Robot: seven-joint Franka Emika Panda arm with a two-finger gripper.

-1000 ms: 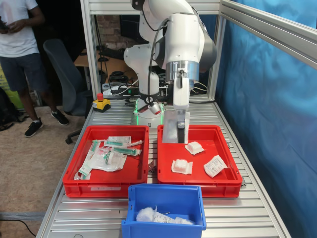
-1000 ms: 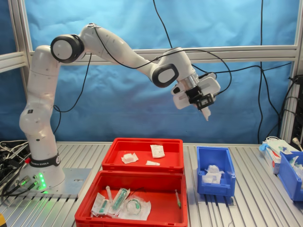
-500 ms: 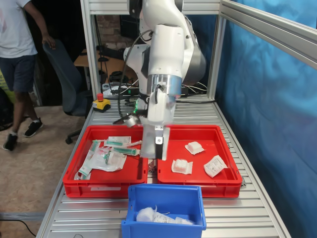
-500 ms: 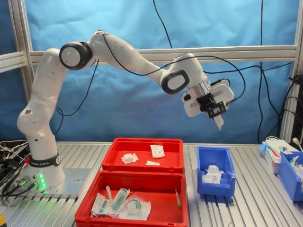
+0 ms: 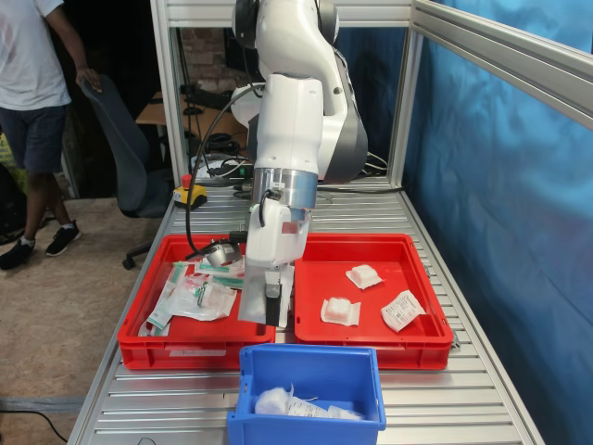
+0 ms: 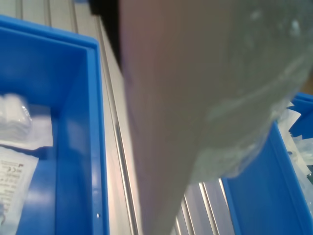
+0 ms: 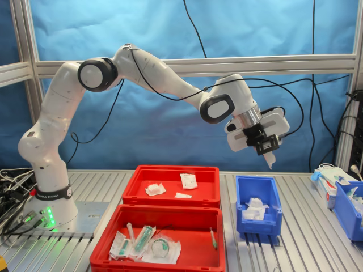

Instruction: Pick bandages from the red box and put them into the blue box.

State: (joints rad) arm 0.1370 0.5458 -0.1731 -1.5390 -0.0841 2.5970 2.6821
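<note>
My gripper (image 7: 267, 151) is shut on a white bandage packet (image 7: 270, 161) that hangs from it high above the blue box (image 7: 258, 182). In the first exterior view the gripper (image 5: 271, 288) and the held bandage (image 5: 256, 307) are above and behind the blue box (image 5: 310, 358). The wrist view is mostly filled by the blurred packet (image 6: 195, 98), with the blue box (image 6: 93, 122) beside it. The blue box holds a few bandages (image 5: 289, 402). The red box (image 5: 371, 344) holds three bandages (image 5: 340, 311), (image 5: 364, 275), (image 5: 402, 310).
A twin red tray (image 5: 190, 350) with green-printed pouches (image 5: 199, 295) stands beside the red box. A second blue bin (image 7: 347, 205) is at the second exterior view's right. A person (image 5: 37, 111) and a chair (image 5: 125, 148) are beyond the table, and a stop button (image 5: 188, 190) is on its corner.
The arm has carried the bandage away from over the red box towards the blue box and lowered it a little. The person has walked further to the first exterior view's left.
</note>
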